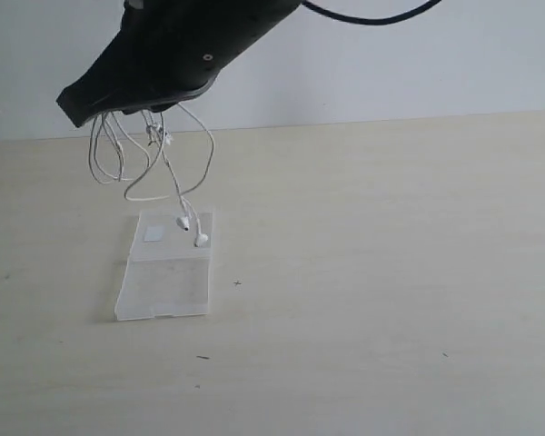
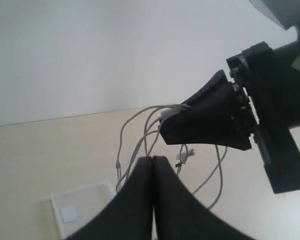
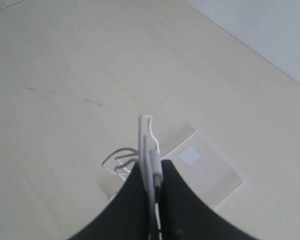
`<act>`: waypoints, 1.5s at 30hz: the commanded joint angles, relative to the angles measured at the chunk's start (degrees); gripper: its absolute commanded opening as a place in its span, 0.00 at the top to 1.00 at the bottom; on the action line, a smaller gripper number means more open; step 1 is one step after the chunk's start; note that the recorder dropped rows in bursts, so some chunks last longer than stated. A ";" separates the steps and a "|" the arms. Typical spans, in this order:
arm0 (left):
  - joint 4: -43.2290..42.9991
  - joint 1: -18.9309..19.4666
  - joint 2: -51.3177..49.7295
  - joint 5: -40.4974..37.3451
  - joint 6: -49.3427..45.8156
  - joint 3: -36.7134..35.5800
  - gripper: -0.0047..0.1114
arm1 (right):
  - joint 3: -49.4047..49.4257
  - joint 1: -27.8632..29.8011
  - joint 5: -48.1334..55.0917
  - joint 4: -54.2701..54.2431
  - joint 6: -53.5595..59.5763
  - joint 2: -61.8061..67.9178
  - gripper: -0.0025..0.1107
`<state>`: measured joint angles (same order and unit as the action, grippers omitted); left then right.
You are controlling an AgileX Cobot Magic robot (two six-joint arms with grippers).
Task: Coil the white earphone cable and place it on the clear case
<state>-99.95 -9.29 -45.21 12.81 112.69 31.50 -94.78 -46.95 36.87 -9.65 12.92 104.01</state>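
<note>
The white earphone cable (image 1: 183,221) hangs in loose loops from my right gripper (image 1: 132,109), which has reached across to the left and is shut on a bundle of its strands (image 3: 146,135). Its two earbuds dangle just over the far panel of the clear case (image 1: 163,272), touching it or nearly so. The case lies flat on the table, with a small white sticker (image 1: 153,233) on the far panel. My left gripper (image 2: 153,158) is shut with nothing seen between its jaws. It looks toward the right gripper (image 2: 165,127) and the hanging loops (image 2: 121,150), apart from them.
The pale wooden table (image 1: 391,272) stretches wide to the right and front of the case. A white wall (image 1: 391,64) rises behind the table. A black cable (image 1: 372,18) arcs off the right arm at the top.
</note>
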 commanded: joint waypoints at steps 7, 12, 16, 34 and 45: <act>0.01 0.16 6.38 -8.94 1.03 -9.07 0.96 | -0.42 0.28 -7.56 -0.08 -6.06 6.09 0.98; 0.01 0.16 10.95 -8.94 3.17 -11.15 0.96 | -0.42 0.28 -10.48 -0.67 -8.14 9.59 0.98; 0.01 0.16 14.69 -7.81 5.49 -12.52 0.96 | -0.42 0.28 -12.98 -0.67 -8.67 12.93 0.98; 0.01 0.16 17.39 -5.73 7.16 -14.93 0.96 | -0.42 0.98 -12.63 16.33 -40.37 19.95 0.98; 0.01 0.16 17.39 -4.59 7.64 -14.93 0.96 | -7.20 3.03 -4.64 16.70 -43.02 25.14 0.98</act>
<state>-99.95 -9.29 -28.14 8.01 119.78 16.73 -98.08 -44.38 28.30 7.01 -29.87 127.48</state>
